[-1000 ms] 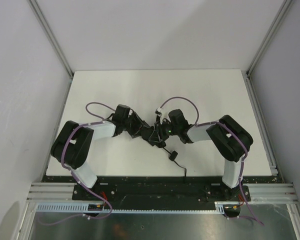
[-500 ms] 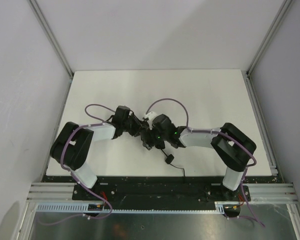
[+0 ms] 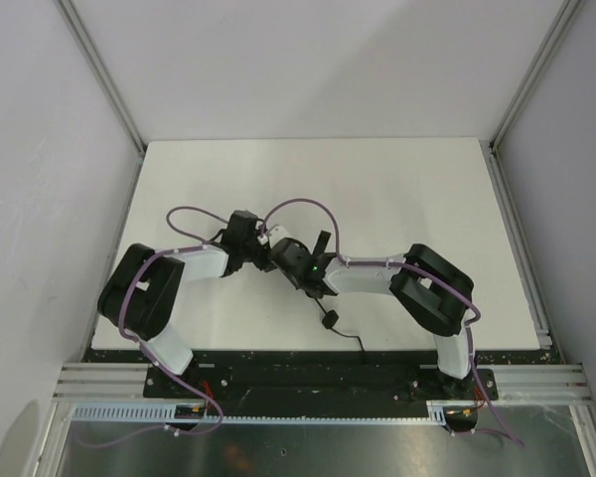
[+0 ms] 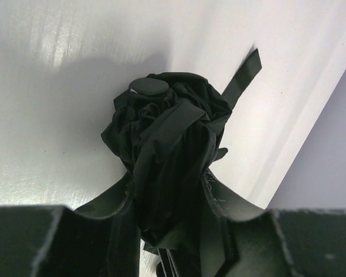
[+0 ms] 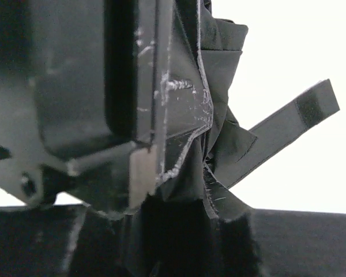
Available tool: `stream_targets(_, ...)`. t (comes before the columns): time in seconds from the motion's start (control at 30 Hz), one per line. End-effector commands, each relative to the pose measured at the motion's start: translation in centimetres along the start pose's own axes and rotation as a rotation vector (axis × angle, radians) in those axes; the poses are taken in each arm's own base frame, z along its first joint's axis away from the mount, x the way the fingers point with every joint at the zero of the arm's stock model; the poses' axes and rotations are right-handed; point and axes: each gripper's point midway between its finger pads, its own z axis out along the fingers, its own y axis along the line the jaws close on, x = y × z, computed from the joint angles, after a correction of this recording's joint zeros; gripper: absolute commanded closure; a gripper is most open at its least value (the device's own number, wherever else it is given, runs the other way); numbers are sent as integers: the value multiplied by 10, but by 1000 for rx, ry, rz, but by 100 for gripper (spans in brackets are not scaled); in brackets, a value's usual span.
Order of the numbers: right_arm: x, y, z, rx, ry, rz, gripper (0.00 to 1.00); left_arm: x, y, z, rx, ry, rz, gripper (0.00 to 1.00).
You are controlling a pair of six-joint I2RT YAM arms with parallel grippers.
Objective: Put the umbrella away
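The umbrella [image 3: 278, 258] is a folded bundle of black fabric held between my two grippers at the middle of the white table [image 3: 397, 189]. In the left wrist view the umbrella [image 4: 167, 127] points away from me, with its round end cap [image 4: 149, 86] and its closure tab [image 4: 245, 72] sticking out. My left gripper [image 4: 170, 208] is shut on it. My right gripper [image 5: 184, 213] is shut on the same fabric [image 5: 219, 144], pressed close against the left gripper's body [image 5: 92, 86]. The tab [image 5: 294, 124] hangs free. The thin wrist cord [image 3: 330, 319] trails toward the near edge.
Grey walls and aluminium posts [image 3: 104, 79] enclose the table on three sides. Purple cables [image 3: 303, 207] loop above both wrists. The arm bases stand on the black rail [image 3: 308, 373] at the near edge.
My right arm has swung left, bringing its gripper along the umbrella right up against the left gripper. The wrist cord has shifted left with it. The left arm has barely moved.
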Motion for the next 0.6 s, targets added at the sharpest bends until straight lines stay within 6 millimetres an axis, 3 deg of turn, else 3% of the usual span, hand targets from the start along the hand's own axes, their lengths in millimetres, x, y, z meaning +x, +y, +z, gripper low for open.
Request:
stream_targets(0.0, 39, 6, 13, -76, 107, 38, 95, 22, 88, -4, -311, 38, 76, 99)
stream_targets(0.07, 47, 10, 13, -179, 115, 92, 99, 20, 83, -6, -297, 31, 82, 88)
stream_targets(0.2, 50, 19, 8, -473, 106, 230, 100, 19, 79, -7, -283, 28, 88, 52)
stream_targets(0.3, 48, 22, -1, -679, 97, 339, 100, 20, 77, -5, -279, 38, 94, 36)
stream_targets(0.4, 43, 21, -8, -839, 90, 456, 100, 23, 76, -2, -280, 51, 98, 28)
stream_targets(0.57, 32, 15, -20, -1025, 51, 609, 100, 33, 83, 3, -305, 75, 102, 25)
